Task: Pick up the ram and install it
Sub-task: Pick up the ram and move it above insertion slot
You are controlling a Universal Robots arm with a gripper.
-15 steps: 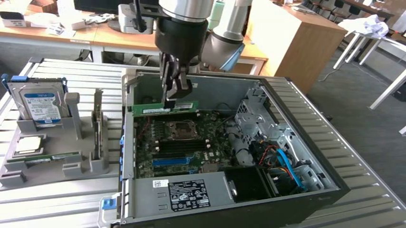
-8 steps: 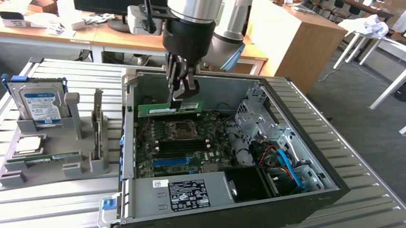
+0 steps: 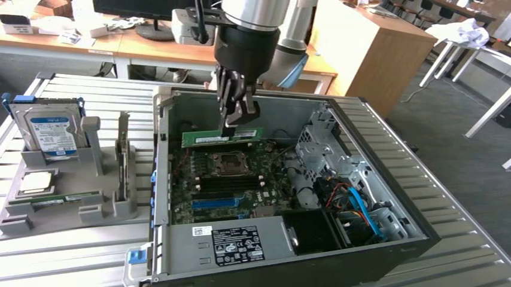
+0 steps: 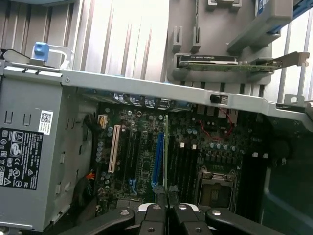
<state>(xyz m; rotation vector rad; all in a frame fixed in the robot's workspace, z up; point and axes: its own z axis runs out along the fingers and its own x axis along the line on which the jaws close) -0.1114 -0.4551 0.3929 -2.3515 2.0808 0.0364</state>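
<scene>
The Universal Robots arm (image 3: pixel 254 12) — brushed-silver tubes, a grey-blue joint cap (image 3: pixel 292 67) — ends in a black cylindrical wrist housing (image 3: pixel 246 49). Its gripper (image 3: pixel 234 121) is black, with slim jointed linkage fingers (image 4: pixel 145 223) fastened by round silver screws (image 4: pixel 155 207); a black cable (image 3: pixel 200 21) runs alongside the wrist.

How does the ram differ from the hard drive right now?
The ram is a thin green stick, the hard drive a thicker silver block with a blue-white label. The ram hangs in the claw above the motherboard inside the case; the hard drive stands in its gray rack outside it.
</scene>
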